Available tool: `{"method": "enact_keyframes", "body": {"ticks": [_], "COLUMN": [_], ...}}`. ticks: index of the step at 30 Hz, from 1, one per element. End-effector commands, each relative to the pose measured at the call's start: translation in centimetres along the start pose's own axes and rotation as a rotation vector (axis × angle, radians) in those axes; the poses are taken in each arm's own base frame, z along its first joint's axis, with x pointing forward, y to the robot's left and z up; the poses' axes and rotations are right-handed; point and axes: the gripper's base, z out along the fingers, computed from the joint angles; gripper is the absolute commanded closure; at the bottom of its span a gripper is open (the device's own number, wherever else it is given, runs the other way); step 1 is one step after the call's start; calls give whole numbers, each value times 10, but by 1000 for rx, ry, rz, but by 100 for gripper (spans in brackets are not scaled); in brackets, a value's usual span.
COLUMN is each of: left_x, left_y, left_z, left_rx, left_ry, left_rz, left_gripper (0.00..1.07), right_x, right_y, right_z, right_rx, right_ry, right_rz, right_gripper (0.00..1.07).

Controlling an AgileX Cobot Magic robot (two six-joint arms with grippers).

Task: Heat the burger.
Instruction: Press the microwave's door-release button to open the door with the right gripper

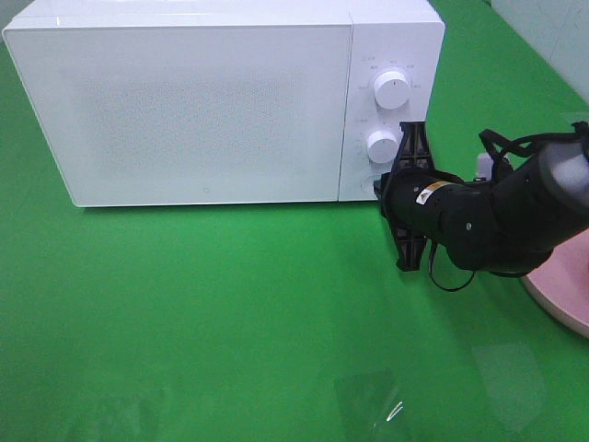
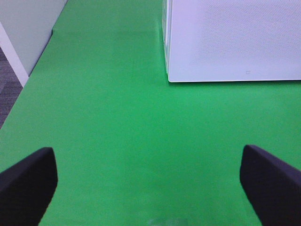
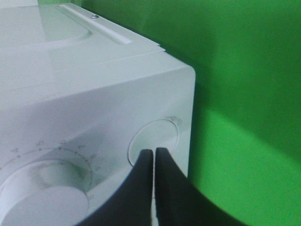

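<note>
The burger is out of view in every frame. A white microwave (image 1: pixel 202 101) stands at the back with its door closed. My right gripper (image 1: pixel 383 187) is shut and empty. In the right wrist view the right gripper (image 3: pixel 154 151) has its tips against the round button (image 3: pixel 160 134) at the bottom corner of the control panel, below the lower knob (image 1: pixel 382 145). My left gripper (image 2: pixel 148 172) is open over bare green cloth, with its dark fingers (image 2: pixel 28 181) wide apart and nothing between them. The microwave's front corner (image 2: pixel 235 42) lies ahead of it.
The rim of a pink plate (image 1: pixel 563 299) shows at the right edge, partly behind the right arm. An upper knob (image 1: pixel 392 90) sits above the lower one. Green cloth (image 1: pixel 230 304) covers the table. A grey wall panel (image 2: pixel 28 33) borders the table's left side.
</note>
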Motion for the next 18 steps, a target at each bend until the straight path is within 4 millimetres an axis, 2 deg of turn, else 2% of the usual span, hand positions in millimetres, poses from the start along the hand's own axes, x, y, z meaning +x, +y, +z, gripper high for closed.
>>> {"method": "enact_keyframes", "body": {"ticks": [1, 18], "left_x": [1, 1], "left_y": [-1, -1], "left_z": [-3, -3], "left_rx": [4, 4], "left_ry": [-24, -24], "left_rz": [-3, -3], "left_gripper": [7, 7], "right_x": [0, -2], "right_y": [3, 13], "right_z": [8, 20], "right_rx": [-17, -63], "right_ry": [3, -10], "right_rz": [-8, -11], "right_gripper": [107, 107]}}
